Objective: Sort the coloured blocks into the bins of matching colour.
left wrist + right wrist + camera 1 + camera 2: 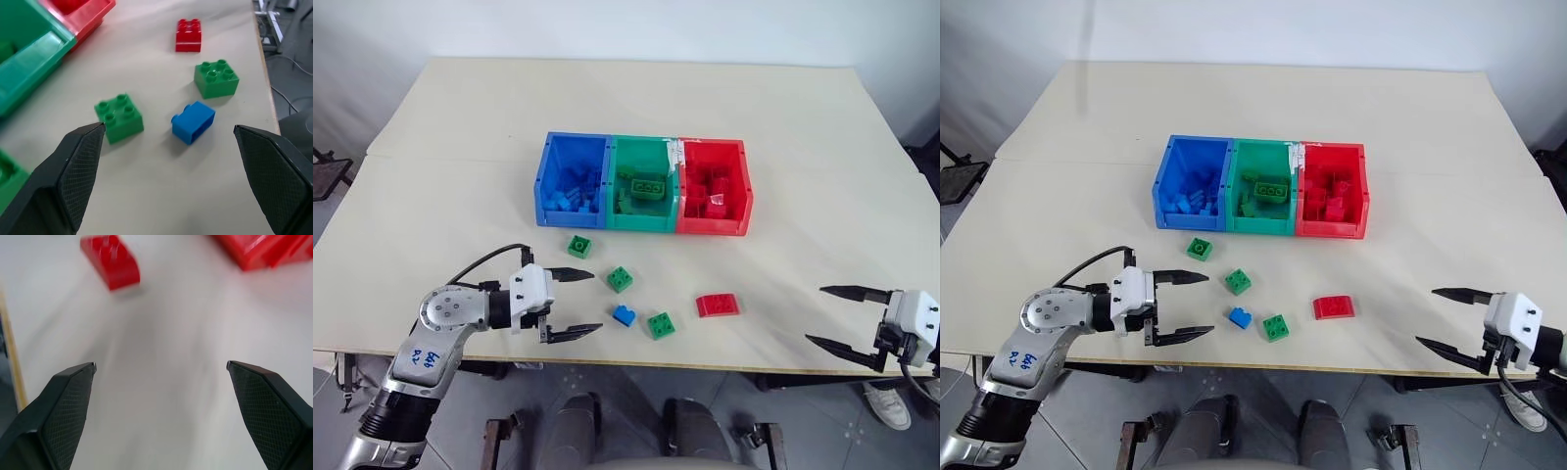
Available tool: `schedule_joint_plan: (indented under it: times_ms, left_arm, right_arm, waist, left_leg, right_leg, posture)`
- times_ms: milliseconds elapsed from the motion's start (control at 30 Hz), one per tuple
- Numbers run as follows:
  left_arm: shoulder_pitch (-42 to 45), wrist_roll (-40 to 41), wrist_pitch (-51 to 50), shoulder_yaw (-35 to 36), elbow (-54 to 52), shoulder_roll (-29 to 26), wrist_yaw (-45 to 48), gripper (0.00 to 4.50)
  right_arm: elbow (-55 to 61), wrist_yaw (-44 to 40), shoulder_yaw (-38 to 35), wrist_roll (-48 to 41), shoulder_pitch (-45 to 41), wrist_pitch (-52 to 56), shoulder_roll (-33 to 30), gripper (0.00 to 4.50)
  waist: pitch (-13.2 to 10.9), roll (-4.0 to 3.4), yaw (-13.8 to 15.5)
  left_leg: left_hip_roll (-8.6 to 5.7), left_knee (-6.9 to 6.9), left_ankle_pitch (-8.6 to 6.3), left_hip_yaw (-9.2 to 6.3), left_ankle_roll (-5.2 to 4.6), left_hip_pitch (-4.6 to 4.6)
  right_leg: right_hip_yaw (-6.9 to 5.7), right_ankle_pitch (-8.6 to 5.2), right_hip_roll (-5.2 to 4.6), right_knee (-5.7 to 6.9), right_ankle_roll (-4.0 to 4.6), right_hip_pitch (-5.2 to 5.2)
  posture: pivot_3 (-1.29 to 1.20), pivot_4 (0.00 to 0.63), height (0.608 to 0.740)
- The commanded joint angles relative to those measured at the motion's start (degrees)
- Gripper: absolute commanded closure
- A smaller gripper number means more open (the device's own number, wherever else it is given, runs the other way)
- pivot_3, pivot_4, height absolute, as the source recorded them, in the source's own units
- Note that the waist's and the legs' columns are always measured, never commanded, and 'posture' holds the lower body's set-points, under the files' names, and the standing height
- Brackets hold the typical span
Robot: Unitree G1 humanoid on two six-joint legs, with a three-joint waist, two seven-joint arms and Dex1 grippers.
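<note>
Blue block (192, 122) on table between left fingers (73, 161), spread wide, touching neither.

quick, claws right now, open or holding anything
left claw: open, empty
right claw: open, empty

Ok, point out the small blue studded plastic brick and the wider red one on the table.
small blue studded plastic brick (625, 315), left eye view, its top.
wider red studded plastic brick (717, 305), left eye view, its top.
</note>
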State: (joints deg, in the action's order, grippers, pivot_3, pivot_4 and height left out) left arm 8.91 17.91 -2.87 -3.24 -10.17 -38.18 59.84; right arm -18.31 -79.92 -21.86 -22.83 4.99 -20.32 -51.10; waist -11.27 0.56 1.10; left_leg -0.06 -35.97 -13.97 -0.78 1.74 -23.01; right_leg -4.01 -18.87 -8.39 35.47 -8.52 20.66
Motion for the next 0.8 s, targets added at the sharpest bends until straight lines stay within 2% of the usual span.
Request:
schedule_joint_plan:
  times_ms: [33,267,400,500,800]
  left_arm:
    - [-0.2,0.5,1.6,2.1,0.5,-0.4,0.0,0.03]
    - [-3.2,0.5,4.4,5.6,1.2,-0.8,-1.1,0.03]
    - [-6.4,1.1,3.9,7.4,-2.1,-1.5,-1.8,0.03]
    - [-8.3,2.3,3.2,8.5,-4.2,-2.0,-1.5,0.03]
    - [-10.1,3.9,1.3,9.6,-6.3,-2.9,-1.6,0.0]
  right_arm:
    - [2.7,-0.8,3.3,-1.0,-3.9,0.4,1.2,0.0]
    - [7.4,-2.4,15.3,0.2,-14.0,9.6,3.8,0.0]
    - [1.1,-4.5,22.6,4.4,-21.9,9.9,7.0,0.0]
    - [-3.1,-6.1,25.3,5.8,-25.2,7.9,8.9,0.0]
    - [-7.1,-7.5,26.3,6.4,-28.8,4.3,10.8,2.99]
  waist:
    - [0.0,0.0,-0.3]
    - [0.0,-0.04,-0.4]
    - [0.0,-0.05,-0.3]
    - [0.0,-0.05,0.3]
    - [-0.1,-0.08,0.1]
  left_leg:
    - [0.02,-0.01,0.0,0.0,0.0,0.01]
    - [0.03,-0.09,0.0,-0.02,0.0,0.0]
    - [0.02,-0.09,0.0,-0.03,0.0,0.0]
    - [0.01,-0.08,-0.01,-0.04,-0.01,-0.05]
    - [0.01,-0.09,-0.02,-0.03,-0.02,-0.04]
  right_leg:
    - [0.0,0.0,0.01,0.01,0.0,0.0]
    - [0.02,0.0,0.01,0.06,0.0,0.0]
    - [0.02,0.0,0.01,0.06,0.0,0.0]
    - [0.03,0.0,0.01,0.05,0.0,0.04]
    - [0.03,0.0,0.02,0.07,0.0,0.04]
  posture:
    - [0.0,0.15,0.74]
    - [0.0,0.15,0.74]
    - [0.0,0.15,0.74]
    - [0.0,0.15,0.74]
    - [0.0,0.15,0.74]
